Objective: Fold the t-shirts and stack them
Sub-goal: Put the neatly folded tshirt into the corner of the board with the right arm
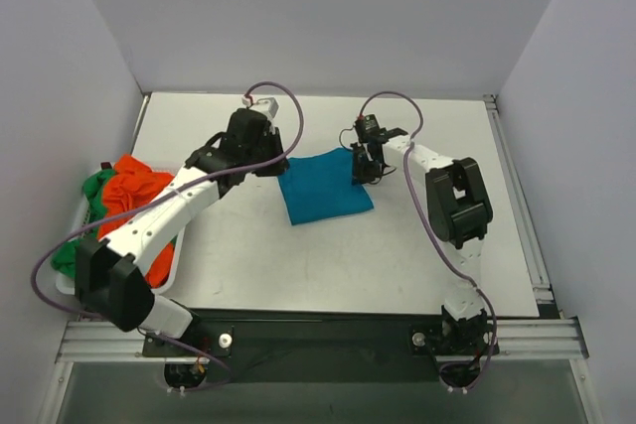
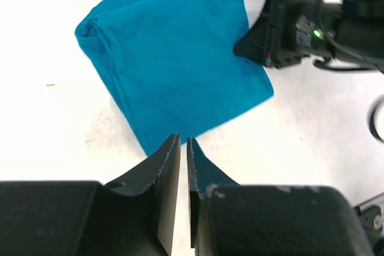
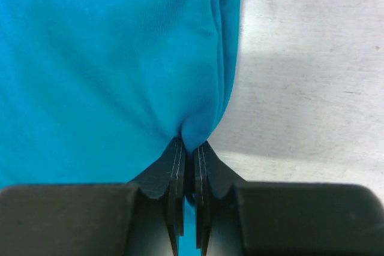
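The teal-blue t-shirt lies folded into a rough square at the middle of the table. My right gripper is at its right edge, shut on a pinch of the teal cloth, which bunches between the fingertips. My left gripper is in the air, high above the table; in the left wrist view its jaws are shut with nothing between them. The orange t-shirt and the green t-shirt lie crumpled in the basket.
A white plastic basket stands at the table's left edge under my left arm. The right gripper's black body is close beyond the shirt in the left wrist view. White walls enclose the table on three sides.
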Motion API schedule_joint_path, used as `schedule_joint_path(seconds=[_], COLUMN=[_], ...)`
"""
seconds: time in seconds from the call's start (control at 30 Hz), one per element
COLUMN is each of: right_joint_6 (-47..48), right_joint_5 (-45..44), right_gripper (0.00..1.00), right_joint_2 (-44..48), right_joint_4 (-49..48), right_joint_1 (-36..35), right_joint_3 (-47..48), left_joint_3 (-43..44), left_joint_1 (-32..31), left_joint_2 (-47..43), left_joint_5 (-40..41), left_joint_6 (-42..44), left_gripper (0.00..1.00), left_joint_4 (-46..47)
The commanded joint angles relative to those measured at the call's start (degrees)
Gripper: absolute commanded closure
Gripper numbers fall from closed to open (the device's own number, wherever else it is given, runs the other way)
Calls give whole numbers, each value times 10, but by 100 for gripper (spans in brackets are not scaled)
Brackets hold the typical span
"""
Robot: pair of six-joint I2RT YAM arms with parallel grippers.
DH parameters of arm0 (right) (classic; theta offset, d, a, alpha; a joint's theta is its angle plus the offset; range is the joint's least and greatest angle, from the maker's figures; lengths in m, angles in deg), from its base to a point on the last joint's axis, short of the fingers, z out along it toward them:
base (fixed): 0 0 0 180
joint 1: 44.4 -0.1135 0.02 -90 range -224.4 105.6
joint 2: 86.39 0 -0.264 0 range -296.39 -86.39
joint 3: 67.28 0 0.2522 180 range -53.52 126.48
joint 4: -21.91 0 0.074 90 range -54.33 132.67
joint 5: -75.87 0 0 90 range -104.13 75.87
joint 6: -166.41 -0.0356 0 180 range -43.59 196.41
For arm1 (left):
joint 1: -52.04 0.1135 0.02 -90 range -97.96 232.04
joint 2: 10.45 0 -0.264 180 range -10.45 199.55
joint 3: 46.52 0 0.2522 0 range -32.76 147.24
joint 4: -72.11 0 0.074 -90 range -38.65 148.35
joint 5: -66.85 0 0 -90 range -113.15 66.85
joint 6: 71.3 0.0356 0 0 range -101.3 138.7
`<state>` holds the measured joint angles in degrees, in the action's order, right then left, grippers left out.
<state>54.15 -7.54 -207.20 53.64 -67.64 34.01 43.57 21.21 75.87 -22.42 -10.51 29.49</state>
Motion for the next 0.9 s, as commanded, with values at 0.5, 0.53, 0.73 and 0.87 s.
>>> schedule_joint_path(seconds=[0.5,0.53,0.73,0.87], right_joint_6=[100,95,152,185], right_joint_5=[-206,-183,-199,-195], right_gripper=[100,100,100,100], right_joint_2=[-44,-47,-64,-105], right_joint_4=[109,110,127,130], right_joint_1=[37,49,96,138], right_joint_3=[84,91,185,268], left_joint_3=[-115,-114,-104,-81], left_joint_1=[-24,-25,-24,-23], left_joint_2=[-233,-235,-250,-240], left_joint_5=[-80,-78,-86,-86], left_joint_6=[46,48,54,64], left_gripper=[77,77,77,76], left_joint_4=[-48,-51,-71,-82])
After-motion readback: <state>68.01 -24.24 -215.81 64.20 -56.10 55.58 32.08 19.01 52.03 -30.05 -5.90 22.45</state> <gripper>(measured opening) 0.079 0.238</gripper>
